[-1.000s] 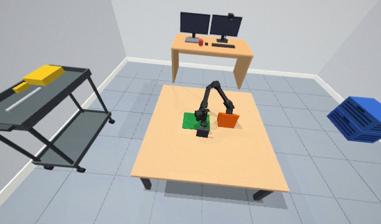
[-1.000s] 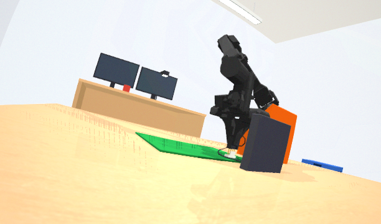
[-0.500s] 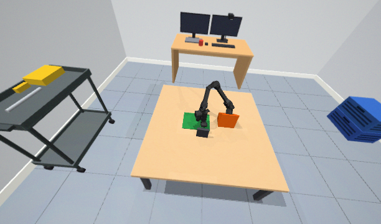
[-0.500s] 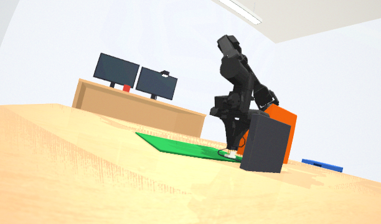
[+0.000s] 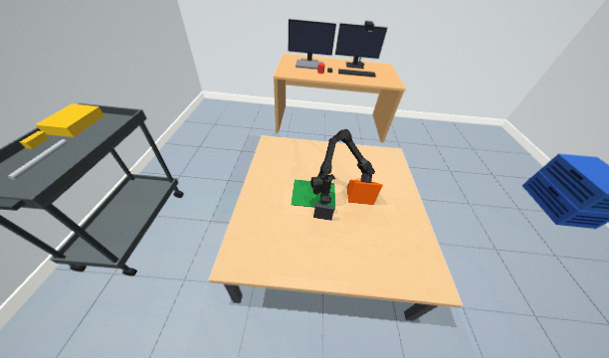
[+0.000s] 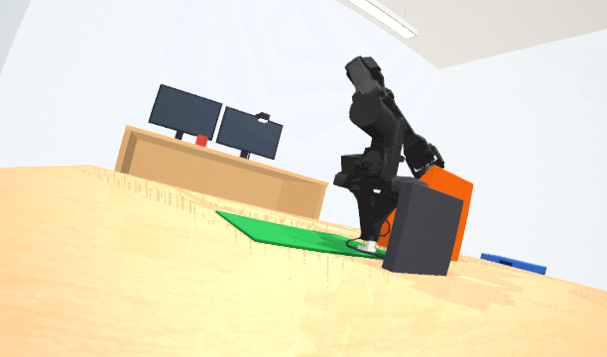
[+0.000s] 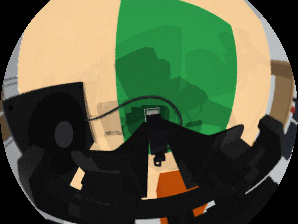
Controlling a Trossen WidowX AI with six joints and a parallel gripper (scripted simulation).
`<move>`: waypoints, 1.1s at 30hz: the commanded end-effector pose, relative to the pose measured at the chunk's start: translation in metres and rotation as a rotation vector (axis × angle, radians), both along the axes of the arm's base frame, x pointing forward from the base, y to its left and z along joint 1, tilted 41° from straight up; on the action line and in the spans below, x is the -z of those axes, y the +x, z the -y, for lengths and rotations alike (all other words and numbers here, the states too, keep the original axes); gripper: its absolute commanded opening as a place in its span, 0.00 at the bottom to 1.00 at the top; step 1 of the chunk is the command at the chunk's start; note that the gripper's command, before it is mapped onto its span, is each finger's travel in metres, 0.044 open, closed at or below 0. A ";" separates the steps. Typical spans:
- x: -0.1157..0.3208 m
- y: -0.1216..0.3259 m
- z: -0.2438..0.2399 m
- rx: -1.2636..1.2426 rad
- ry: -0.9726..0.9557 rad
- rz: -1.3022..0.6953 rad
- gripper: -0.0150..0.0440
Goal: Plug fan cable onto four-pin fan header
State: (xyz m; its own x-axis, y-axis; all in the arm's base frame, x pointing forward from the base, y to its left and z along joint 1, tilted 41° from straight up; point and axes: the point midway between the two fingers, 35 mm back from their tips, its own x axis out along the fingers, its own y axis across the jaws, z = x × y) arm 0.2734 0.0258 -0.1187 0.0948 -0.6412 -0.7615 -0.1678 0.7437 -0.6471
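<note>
A tight pinch right over the pins

The plug is at the white header, close to the board's edge. The end effector is pinching it from both sides. It points down, likely so a push can go straight onto the pins. The tips hide most of the plug, so I cannot tell if it is all the way down.

The cable bends in a loose loop to the fan. That slack should help it not tug. The fan stands up just beside the green board, near enough for the cable to reach. The board lies flat on the table, which should help hold it up under a push. Letting go and moving off must come last.
</note>
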 end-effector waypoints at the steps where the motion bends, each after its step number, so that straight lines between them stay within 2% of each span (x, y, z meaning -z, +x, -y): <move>1: 0.003 0.000 0.003 -0.003 -0.007 -0.005 0.25; 24: 0.011 0.001 0.011 -0.003 -0.008 -0.005 0.25; 33: 0.008 0.001 0.008 -0.002 -0.003 0.001 0.65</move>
